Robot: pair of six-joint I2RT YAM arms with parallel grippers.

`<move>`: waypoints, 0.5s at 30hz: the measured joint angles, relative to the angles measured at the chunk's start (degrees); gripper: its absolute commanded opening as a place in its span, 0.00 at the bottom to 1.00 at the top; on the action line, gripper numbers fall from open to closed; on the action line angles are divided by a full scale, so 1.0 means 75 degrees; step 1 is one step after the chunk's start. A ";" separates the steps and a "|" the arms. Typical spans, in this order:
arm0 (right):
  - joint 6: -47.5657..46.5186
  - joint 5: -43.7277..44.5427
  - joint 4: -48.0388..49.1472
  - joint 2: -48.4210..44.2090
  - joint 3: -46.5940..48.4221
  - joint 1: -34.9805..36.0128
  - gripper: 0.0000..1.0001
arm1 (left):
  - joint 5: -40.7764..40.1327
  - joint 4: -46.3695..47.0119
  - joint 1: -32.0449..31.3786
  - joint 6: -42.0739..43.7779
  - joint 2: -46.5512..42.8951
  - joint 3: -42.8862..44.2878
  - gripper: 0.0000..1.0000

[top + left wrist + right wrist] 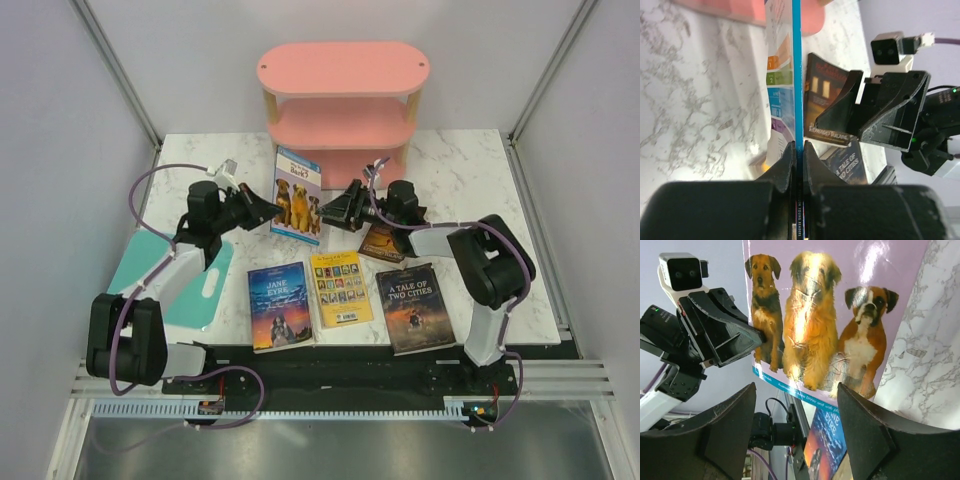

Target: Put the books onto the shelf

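Note:
The light picture-covered book with three dogs (297,194) is held up in the air by my left gripper in front of the pink shelf (340,72). My left gripper (272,210) is shut on its left edge, its jaws pressed on the thin blue edge (797,75). My right gripper (330,208) is open just off the book's right side, facing the dog cover (830,315) with nothing between its fingers (730,425). Blue Jane Eyre (280,305), the yellow book (340,288) and A Tale of Two Cities (415,307) lie flat near the front. The brown-orange book (380,243) lies partly under my right arm.
A flat teal board with a handle hole (150,278) lies at the left under my left arm. Grey walls with metal posts close in the table on both sides. The shelf's lower tiers (340,125) are open towards me.

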 measured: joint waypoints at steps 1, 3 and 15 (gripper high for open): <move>0.0023 0.0085 0.0023 -0.0172 -0.0073 -0.0006 0.73 | 0.0061 0.0038 0.0000 -0.0041 -0.0012 0.0073 0.02; -0.0012 0.0254 -0.0111 -0.0495 -0.0254 -0.0012 0.73 | 0.0146 0.0169 0.0000 -0.0157 -0.0052 0.0187 0.02; -0.0860 0.1177 -0.1638 -0.2416 -0.0694 -0.0213 0.81 | 0.0697 0.0694 -0.0006 -0.1070 -0.0245 0.0493 0.02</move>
